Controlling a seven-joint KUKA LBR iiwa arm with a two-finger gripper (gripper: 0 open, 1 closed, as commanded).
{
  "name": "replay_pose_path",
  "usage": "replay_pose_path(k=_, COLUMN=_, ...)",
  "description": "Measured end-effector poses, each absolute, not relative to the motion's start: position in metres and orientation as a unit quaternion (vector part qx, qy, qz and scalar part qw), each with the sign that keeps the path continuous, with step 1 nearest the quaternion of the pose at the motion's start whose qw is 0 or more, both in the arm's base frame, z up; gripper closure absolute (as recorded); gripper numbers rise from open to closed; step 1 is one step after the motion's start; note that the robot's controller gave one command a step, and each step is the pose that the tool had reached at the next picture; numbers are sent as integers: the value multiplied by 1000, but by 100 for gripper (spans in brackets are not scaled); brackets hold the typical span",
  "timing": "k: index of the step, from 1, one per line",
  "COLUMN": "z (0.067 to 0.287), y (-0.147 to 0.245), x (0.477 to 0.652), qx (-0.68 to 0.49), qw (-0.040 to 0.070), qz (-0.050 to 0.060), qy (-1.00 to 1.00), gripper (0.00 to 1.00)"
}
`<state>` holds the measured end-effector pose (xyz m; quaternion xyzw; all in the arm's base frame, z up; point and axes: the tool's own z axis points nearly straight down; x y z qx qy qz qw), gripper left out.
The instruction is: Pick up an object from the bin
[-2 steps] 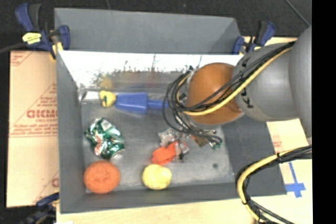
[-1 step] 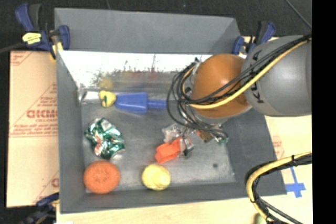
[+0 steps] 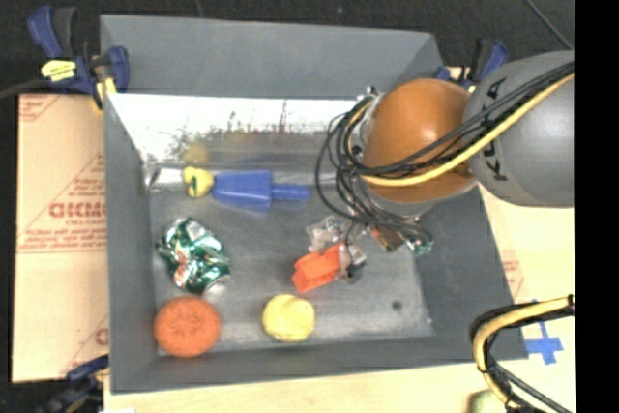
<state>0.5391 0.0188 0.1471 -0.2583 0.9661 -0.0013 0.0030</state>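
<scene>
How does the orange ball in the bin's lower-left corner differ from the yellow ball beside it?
The orange ball is a bit larger than the yellow ball. The orange ball looks rough and fuzzy, the yellow ball smoother. The orange ball sits in the corner; the yellow ball lies nearer the tool. Both are roundish, rest on the floor of the bin and lie apart from the tool.

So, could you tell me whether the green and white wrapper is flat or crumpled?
Crumpled: the wrapper is bunched into a creased wad near the bin's left wall.
</scene>
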Motion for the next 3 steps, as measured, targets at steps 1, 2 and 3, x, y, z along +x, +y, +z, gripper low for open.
replay_pose_path(k=1, z=188, y=19, x=540, qx=-258, qw=5, qz=-2, qy=966, gripper=100)
replay_pose_path(k=2, z=224, y=19, x=540, qx=-258, qw=5, qz=-2, qy=966, gripper=100)
replay_pose_path(k=3, z=242, y=18, x=541, qx=-256, qw=6, qz=-2, qy=967, gripper=100)
